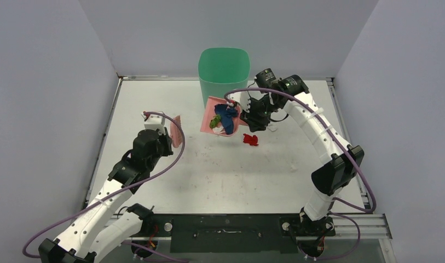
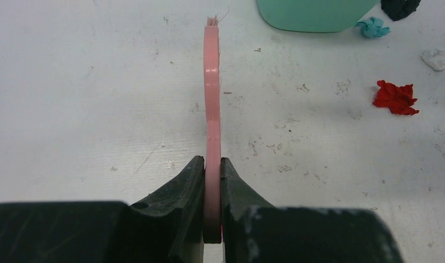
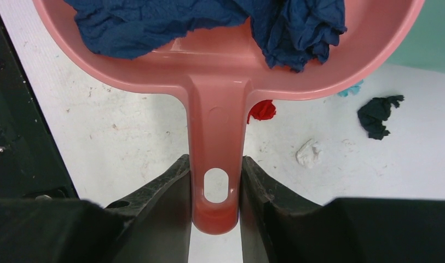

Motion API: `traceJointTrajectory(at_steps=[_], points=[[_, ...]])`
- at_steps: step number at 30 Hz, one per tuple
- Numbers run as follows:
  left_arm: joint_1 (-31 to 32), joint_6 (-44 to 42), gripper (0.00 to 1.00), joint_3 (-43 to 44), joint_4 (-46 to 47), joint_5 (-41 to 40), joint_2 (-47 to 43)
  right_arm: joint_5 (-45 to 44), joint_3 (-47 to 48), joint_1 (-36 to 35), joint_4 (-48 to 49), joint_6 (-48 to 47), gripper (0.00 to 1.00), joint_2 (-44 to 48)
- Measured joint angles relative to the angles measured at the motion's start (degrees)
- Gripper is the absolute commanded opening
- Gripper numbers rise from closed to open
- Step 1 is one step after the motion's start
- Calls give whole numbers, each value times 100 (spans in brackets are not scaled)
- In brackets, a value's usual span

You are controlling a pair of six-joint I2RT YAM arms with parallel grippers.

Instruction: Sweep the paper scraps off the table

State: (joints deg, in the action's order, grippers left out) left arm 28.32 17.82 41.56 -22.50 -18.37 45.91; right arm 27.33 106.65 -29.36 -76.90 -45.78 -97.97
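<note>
Found left gripper (image 2: pixel 212 171) clamped tight on the pink hand brush (image 2: pixel 211 93). Brush held edge-on, bristle tips just visible at the far end, pointing away from the wrist over the table (image 2: pixel 99 82). From the top view, placed brush and gripper at left-centre of the tabletop, well apart from the dustpan.

Found right gripper (image 3: pixel 215 175) closed on the handle of the pink dustpan (image 3: pixel 214 126), one finger pressed to each side, level with the hang hole. Saw pan tilted, interior turned toward the overhead camera, just in front of the green bin (image 1: pixel 224 68). Saw the pan held clear of the table.

Logged scraps inside the pan:
- dark blue scrap (image 1: pixel 226 114), large and crumpled, filling most of the pan
- green scrap (image 1: pixel 214 123), small, at the dark blue one's left edge

Logged scraps left lying on the table, all on the right-arm side:
- red scrap (image 1: pixel 250 139), just beside the pan, near the right gripper
- light blue scrap (image 2: pixel 372 26), near the bin's base
- black scrap (image 3: pixel 377 114), near the bin
- white scrap (image 3: pixel 307 152), between red and black, apart from both

Noted faint scuffs and specks across the white surface.
</note>
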Motion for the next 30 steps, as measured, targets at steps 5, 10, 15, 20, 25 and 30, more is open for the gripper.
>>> traceJointTrajectory(at_steps=[5, 10, 15, 20, 25, 30], points=[[-4, 20, 0, 0, 2, 151, -122, 0, 881, 66, -210, 129, 5, -468], [-4, 50, 0, 0, 0, 227, -238, 122, 2341, 280, -304, 621, 5, -1060], [11, 61, 0, -2, 2, 269, -358, 31, 3161, 767, 142, 1598, 5, -1285], [116, 61, 0, -2, 0, 310, -378, -570, 3427, 1158, 960, 2378, 5, -1390], [319, 59, 0, -2, 0, 317, -446, -1335, 3602, 1163, 1499, 2597, 5, -1637], [520, 48, 0, -2, -2, 286, -466, -2371, 3602, 949, 1891, 2564, 5, -1884]])
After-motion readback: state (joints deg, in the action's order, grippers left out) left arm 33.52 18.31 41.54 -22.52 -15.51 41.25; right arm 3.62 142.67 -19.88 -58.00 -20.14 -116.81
